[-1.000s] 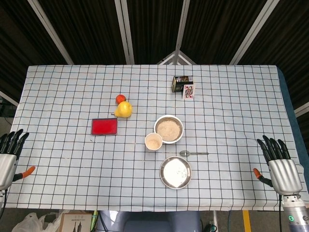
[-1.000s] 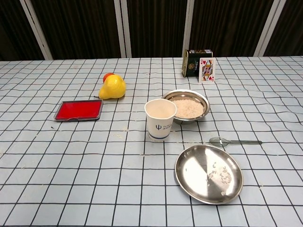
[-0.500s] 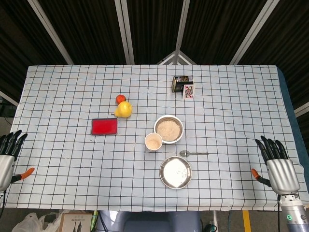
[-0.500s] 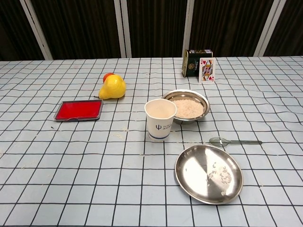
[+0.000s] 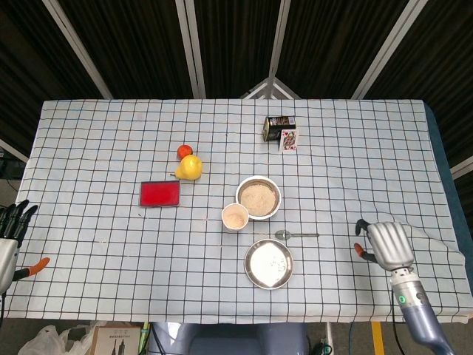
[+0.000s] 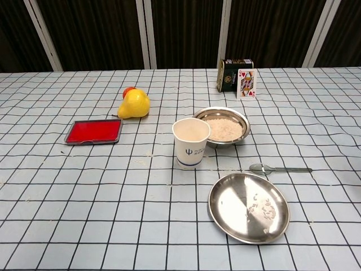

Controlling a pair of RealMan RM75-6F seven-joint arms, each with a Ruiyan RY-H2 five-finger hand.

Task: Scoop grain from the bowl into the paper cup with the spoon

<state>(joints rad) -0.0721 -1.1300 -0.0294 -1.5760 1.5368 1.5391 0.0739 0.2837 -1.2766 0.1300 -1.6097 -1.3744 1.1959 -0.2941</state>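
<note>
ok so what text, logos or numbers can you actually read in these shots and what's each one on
Paper cup: a blue mark like "ψ", with small print beside it too small to read.
Playing card: a queen of hearts by its look; the corner index is too small to read.
Dark tin: gold label print, too blurred to read.
Right arm's wrist: a small green round mark, not legible.
Cardboard box below the table: print too small to read.

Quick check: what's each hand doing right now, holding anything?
Left hand: open, fingers apart, holding nothing, at the table's left edge.
Right hand: holds nothing; mostly closed, fingers curled.
</note>
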